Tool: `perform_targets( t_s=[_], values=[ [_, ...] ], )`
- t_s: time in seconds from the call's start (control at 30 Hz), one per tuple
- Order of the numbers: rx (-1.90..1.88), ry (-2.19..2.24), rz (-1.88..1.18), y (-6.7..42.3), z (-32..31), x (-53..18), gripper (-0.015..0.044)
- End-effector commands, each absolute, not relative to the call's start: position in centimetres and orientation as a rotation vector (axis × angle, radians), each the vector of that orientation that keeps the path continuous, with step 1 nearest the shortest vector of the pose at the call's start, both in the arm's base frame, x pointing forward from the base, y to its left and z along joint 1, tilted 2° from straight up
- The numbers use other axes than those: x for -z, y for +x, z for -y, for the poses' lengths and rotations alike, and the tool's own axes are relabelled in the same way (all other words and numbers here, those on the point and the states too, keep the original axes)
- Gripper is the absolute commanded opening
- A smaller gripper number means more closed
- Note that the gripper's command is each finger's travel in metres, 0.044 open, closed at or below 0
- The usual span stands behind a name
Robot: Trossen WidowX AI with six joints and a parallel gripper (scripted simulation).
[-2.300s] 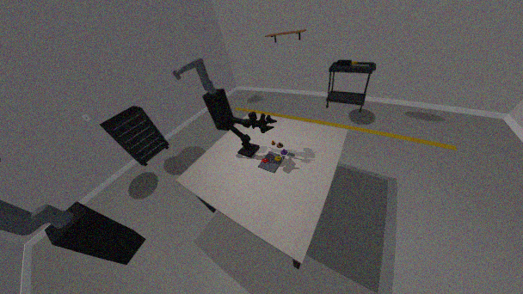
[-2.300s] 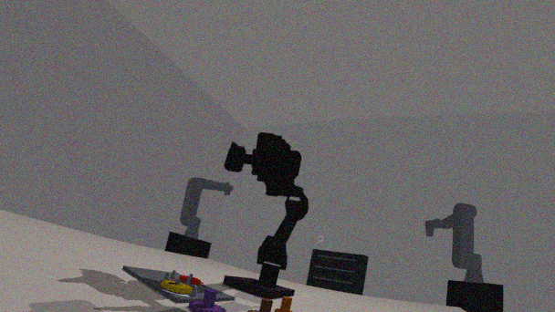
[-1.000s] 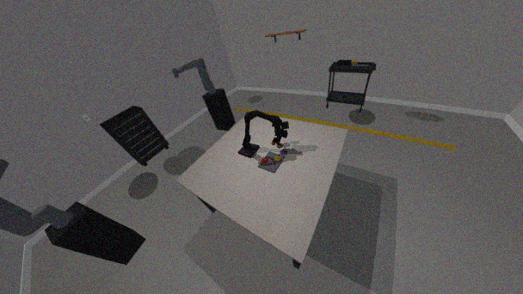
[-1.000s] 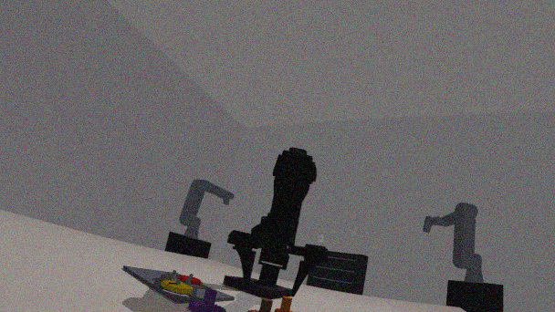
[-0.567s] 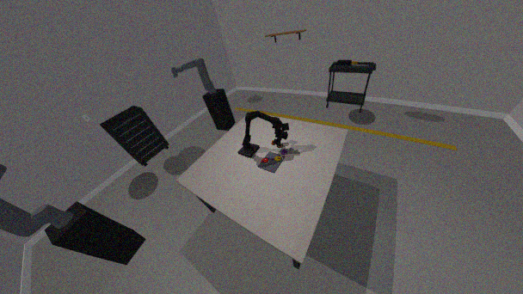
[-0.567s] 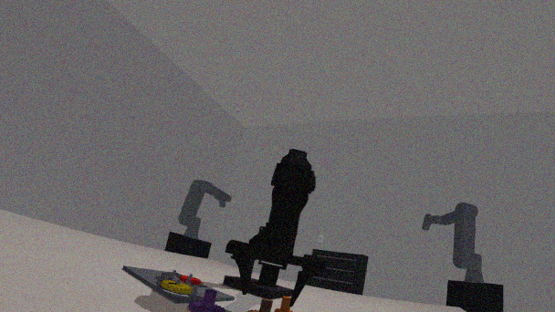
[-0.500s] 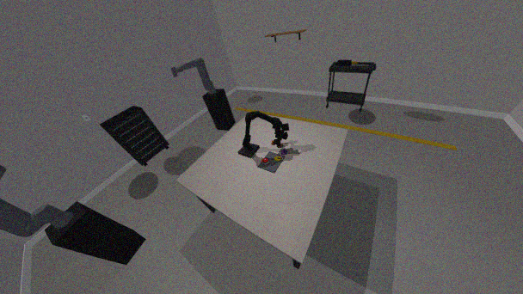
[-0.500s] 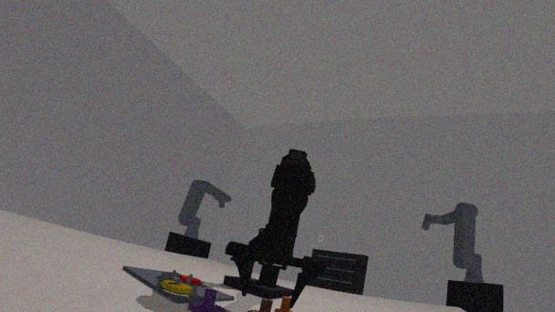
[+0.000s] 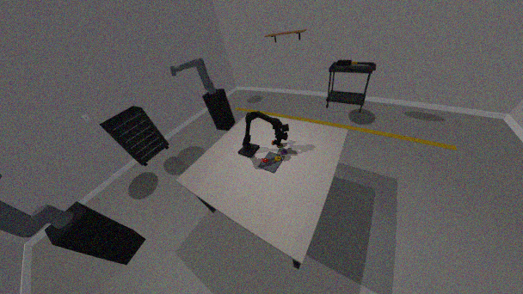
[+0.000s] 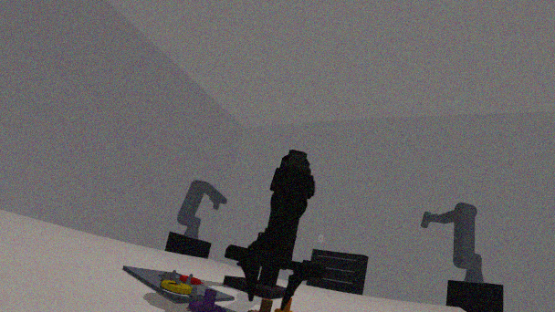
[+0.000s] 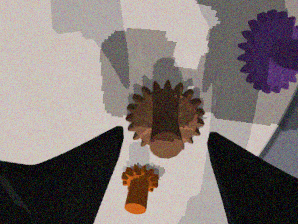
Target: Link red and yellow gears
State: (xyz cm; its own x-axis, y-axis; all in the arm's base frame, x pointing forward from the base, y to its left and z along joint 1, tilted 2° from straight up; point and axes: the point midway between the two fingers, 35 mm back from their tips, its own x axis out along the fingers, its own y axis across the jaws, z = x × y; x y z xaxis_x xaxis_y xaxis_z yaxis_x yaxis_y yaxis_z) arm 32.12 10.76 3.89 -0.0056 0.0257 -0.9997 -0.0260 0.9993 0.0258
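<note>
My gripper (image 10: 268, 303) (image 11: 165, 135) is open, its fingers part-way apart and low over the loose gears. The brown gear (image 10: 266, 306) (image 11: 166, 114) stands upright with its post between the fingertips in the wrist view, with a gap on each side. The small orange gear (image 10: 287, 306) (image 11: 139, 181) stands beside it, near the left finger in the wrist view. A purple gear (image 9: 284, 151) (image 10: 207, 301) (image 11: 269, 50) stands by the grey board (image 9: 272, 168) (image 10: 145, 275) (image 11: 287, 153). The red gear (image 9: 265, 160) (image 10: 191, 279) and yellow gear (image 9: 278, 158) (image 10: 177, 287) are on the board. Grey pegs show near them in the exterior view.
The arm's base (image 9: 249, 150) stands on the table (image 9: 267, 202) beside the board. The purple gear lies between the brown gear and the board. A cart (image 9: 353, 68), a slatted dark rack (image 9: 135, 135) and other robot arms are away from the table.
</note>
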Motion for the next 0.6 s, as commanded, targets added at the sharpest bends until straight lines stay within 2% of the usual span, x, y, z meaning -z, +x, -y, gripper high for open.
perform_targets(
  t_s=[0.0,0.17,0.47,0.57],
  values=[
    [-0.038,0.007,-1.579,32.05,-10.81,-3.80,0.0204],
    [-0.038,0.007,-1.579,32.05,-10.81,-3.80,0.0072],
    [-0.038,0.007,-1.579,32.05,-10.81,-3.80,0.0000],
    [-0.038,0.007,-1.579,32.13,-10.82,-4.11,0.0000]
  ],
)
